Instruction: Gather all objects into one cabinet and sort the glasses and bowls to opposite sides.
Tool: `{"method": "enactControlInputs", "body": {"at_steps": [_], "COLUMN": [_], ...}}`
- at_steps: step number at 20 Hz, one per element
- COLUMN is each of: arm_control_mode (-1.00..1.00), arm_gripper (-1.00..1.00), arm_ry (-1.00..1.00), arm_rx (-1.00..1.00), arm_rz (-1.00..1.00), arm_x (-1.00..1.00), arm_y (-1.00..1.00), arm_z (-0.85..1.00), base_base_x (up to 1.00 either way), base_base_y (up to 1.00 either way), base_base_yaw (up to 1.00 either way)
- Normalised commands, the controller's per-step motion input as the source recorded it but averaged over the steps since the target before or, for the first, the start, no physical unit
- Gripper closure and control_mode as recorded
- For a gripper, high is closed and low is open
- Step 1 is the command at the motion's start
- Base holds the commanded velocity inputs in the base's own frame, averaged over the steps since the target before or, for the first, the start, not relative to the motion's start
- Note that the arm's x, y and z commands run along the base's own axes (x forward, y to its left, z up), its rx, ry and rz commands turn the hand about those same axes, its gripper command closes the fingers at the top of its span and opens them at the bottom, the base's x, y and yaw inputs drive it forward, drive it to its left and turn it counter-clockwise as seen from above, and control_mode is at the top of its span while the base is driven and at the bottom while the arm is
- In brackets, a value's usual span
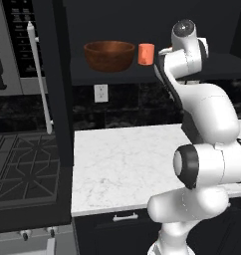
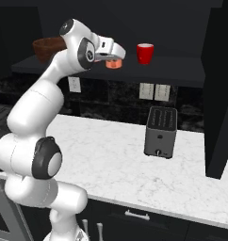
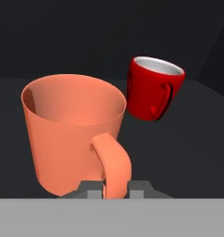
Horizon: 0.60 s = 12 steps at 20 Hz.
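From the left base view, the wooden bowl (image 1: 109, 55) sits toward the cabinet shelf's (image 1: 92, 74) left end with our orange mug (image 1: 146, 54) just beside it. From the right, the red mug (image 2: 145, 53) stands farther right, apart from the bowl, as sorting wants. In the hand view our tool (image 3: 116, 189) is pinched shut on the mug's handle (image 3: 113, 162), presumably to shift it toward the red one.

Open shelf (image 2: 182, 70) right of red mug (image 2: 145, 53); wooden bowl (image 1: 109, 55) blocking left
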Motion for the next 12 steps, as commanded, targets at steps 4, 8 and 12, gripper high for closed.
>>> {"method": "enactControlInputs", "body": {"at_steps": [4,8,12], "arm_control_mode": [-1.0,-1.0,-1.0], "arm_gripper": [1.0,1.0,-1.0], "arm_ry": [0.0,0.0,0.0], "arm_rx": [0.0,0.0,0.0], "arm_rz": [0.0,0.0,0.0], "arm_x": [0.43,0.29,0.21], "arm_y": [-0.03,0.0,0.0], "arm_z": [-0.34,-0.32,-0.32], "base_base_x": [0.0,0.0,0.0], "base_base_y": [0.0,0.0,0.0], "base_base_yaw": [0.0,0.0,0.0]}}
